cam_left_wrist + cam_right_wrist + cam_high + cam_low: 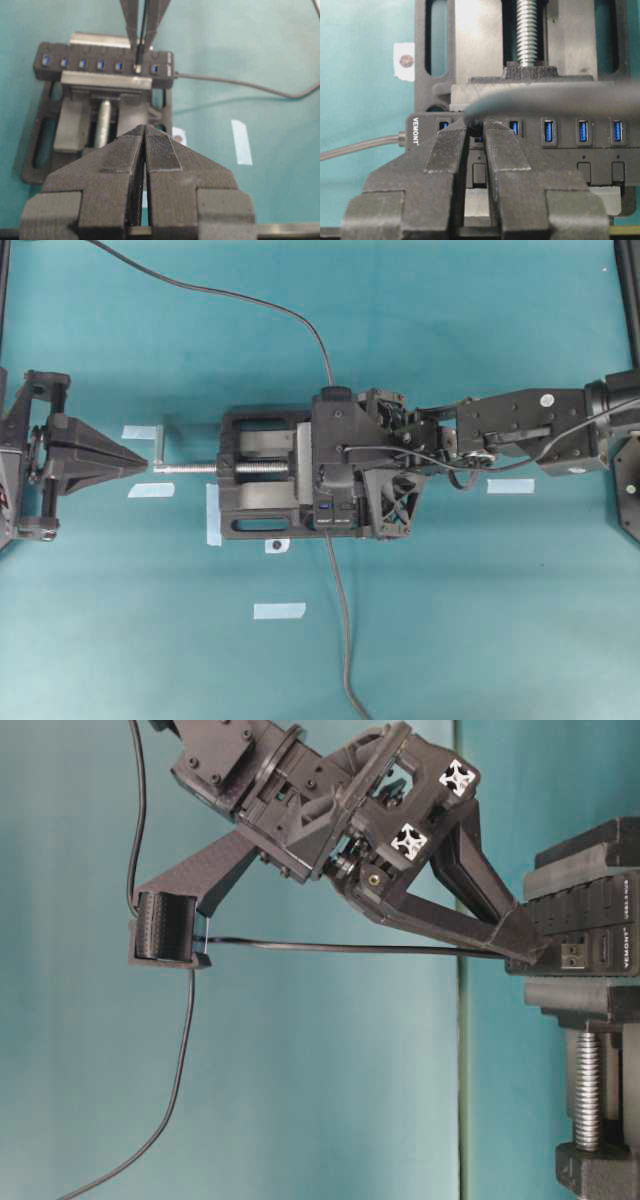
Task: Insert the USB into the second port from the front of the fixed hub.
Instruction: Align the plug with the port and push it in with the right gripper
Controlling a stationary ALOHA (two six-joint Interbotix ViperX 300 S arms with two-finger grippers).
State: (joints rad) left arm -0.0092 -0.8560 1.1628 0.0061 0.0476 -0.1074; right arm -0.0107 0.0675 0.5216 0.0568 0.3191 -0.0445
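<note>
Right wrist view: the USB (477,131), small, light and rigid, sits at the fixed hub's (600,150) second port, seemingly partly entered. The right end effector (477,134) clamps its body; the trailing cable is floppy. The left end effector (144,165) is closed, empty.

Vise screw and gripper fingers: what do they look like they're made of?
Vise screw: bare metal, probably steel; silver, glinting threads. Right gripper fingers: matte black plastic, likely 3D-printed, judging by fine layer lines. Left gripper fingers look the same.
</note>
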